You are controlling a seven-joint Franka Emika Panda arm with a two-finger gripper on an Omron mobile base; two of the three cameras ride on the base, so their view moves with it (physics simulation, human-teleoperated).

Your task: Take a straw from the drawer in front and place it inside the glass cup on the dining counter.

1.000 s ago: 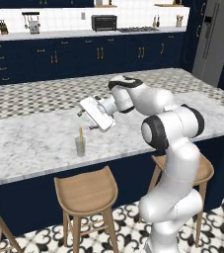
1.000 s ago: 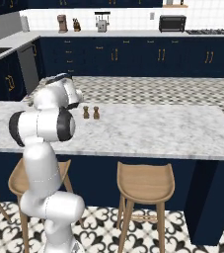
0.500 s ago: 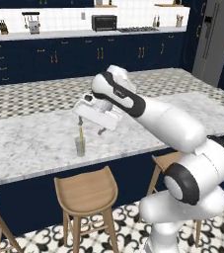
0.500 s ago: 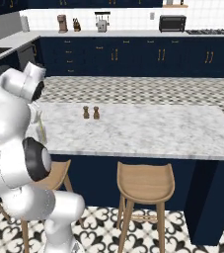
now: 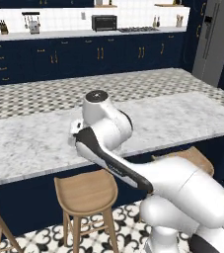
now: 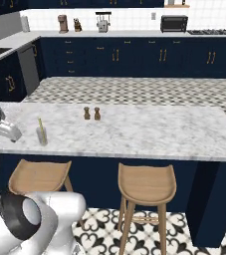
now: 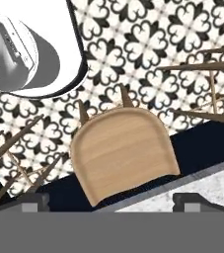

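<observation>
hidden: arm's white bulk is blocking the tabletop [image 5: 29,143] near edge in left base view.
tool [image 7: 112,201]: tips barely poking up in hand view, standing apart w/ nothing between; looking down at a wooden stool [image 7: 123,153].
glass cup [image 6: 42,135]: sitting upright near tabletop's front edge, left of shakers [image 6: 91,113].
straw [image 6: 41,129]: standing in the cup, long axis near vertical, top poking above rim.
room: marble right of shakers lying bare.
</observation>
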